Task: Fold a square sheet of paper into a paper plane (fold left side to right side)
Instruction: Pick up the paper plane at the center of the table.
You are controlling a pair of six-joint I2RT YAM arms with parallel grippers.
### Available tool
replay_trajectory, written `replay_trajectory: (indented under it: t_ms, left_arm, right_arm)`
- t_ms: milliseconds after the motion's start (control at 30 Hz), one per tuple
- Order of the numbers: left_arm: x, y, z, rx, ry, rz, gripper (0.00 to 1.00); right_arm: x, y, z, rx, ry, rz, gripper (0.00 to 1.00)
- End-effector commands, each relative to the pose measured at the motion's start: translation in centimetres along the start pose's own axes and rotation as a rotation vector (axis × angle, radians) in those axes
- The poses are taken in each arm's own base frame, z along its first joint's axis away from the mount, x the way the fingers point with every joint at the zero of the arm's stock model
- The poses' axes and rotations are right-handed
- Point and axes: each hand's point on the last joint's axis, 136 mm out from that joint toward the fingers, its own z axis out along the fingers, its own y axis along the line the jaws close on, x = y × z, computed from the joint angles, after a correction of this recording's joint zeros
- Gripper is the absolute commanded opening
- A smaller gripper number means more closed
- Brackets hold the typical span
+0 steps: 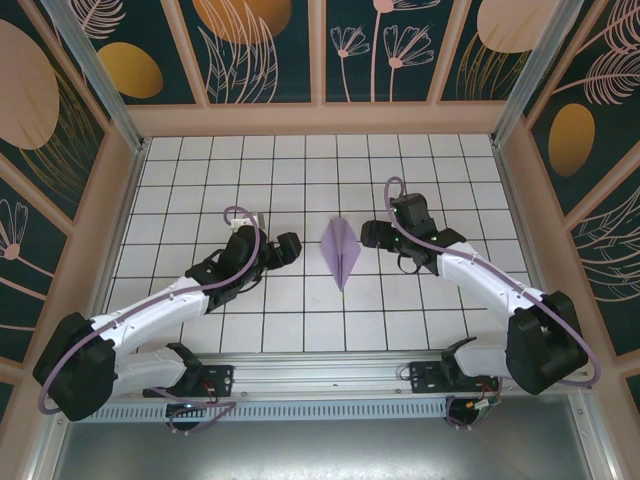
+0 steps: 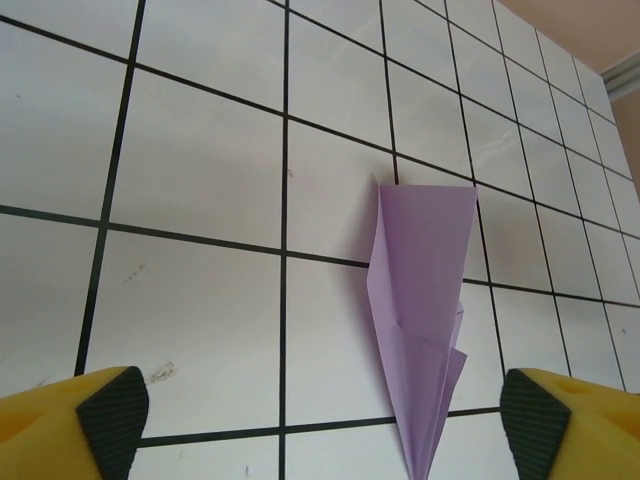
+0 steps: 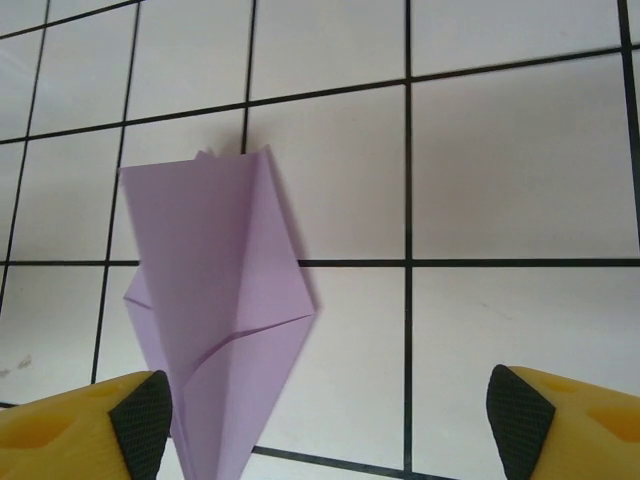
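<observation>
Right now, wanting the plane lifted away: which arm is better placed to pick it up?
Probably right: the right claw, open, sits closer to the paper plane than the left claw.

White grid table (image 1: 300, 160) — floral walls (image 1: 262, 52)

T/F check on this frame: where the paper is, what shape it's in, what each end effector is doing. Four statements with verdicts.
1. The lavender-purple folded paper plane lies on the white grid-tiled table. True.
2. The left end effector is clamped on the plane. False: its jaws stand open, clear of the paper.
3. The right end effector is open and empty. True.
4. The paper is a flat, unfolded square. False: it is folded into a slim pointed dart.
</observation>
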Motion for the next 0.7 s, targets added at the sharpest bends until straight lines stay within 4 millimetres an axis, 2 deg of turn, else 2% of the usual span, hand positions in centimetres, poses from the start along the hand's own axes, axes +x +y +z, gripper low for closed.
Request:
replay_trajectory:
  t_ms: [0,167,400,533,667]
  left_arm:
    - [-1.1,-1.1,0.1,0.027,-0.023,0.006,0.97]
    - [-0.5,0.5,0.1,-0.022,-0.029,-0.011,0.99]
    - [-0.9,1.9,-1.7,-0.041,-0.083,-0.028,0.99]
    - [-1.5,1.8,-3.0,-0.019,-0.12,-0.029,0.99]
    - [-1.5,1.2,-2.9,0.008,-0.113,-0.01,0.99]
  right_arm:
    - [0.1,1.4,-0.8,0.02,0.008,-0.026,0.86]
    - [1.8,4.8,-0.1,-0.015,0.035,-0.055,0.88]
    - [5.0,7.8,2.7,-0.001,0.131,-0.105,0.87]
    - [6.3,8.5,4.4,0.039,0.176,-0.133,0.86]
    - [6.6,8.0,5.8,0.084,0.181,-0.125,0.82]
